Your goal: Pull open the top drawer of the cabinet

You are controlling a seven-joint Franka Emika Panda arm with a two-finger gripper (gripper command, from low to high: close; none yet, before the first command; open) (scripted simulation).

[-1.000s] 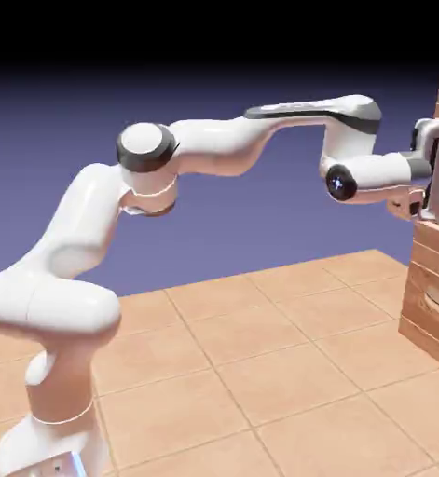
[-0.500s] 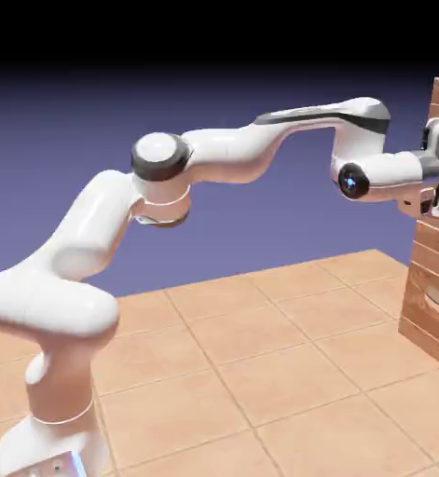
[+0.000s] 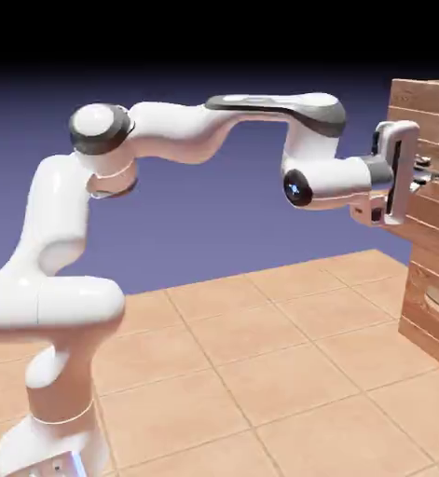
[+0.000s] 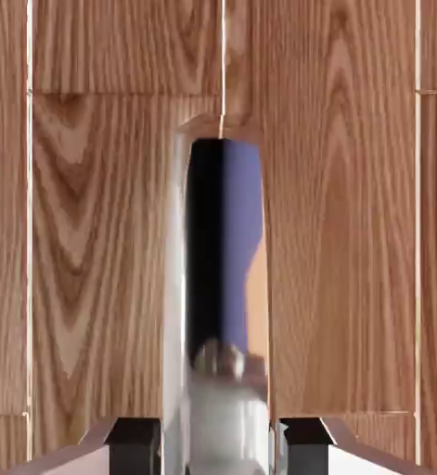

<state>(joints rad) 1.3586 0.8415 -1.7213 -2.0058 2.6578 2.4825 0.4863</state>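
The exterior view is bright, with near-white glare on the arm [image 3: 64, 205] and a backdrop [image 3: 213, 214] darkening to black above, while the hand view is evenly lit but slightly soft.

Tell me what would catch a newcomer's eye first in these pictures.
The big white jointed robot arm dominates the exterior view, stretching from lower left toward the tall light-brown plank cabinet at the right edge. In the hand view, a shiny, mirror-like bar handle runs up the middle against wood grain, between the two small finger tips at the bottom edge.
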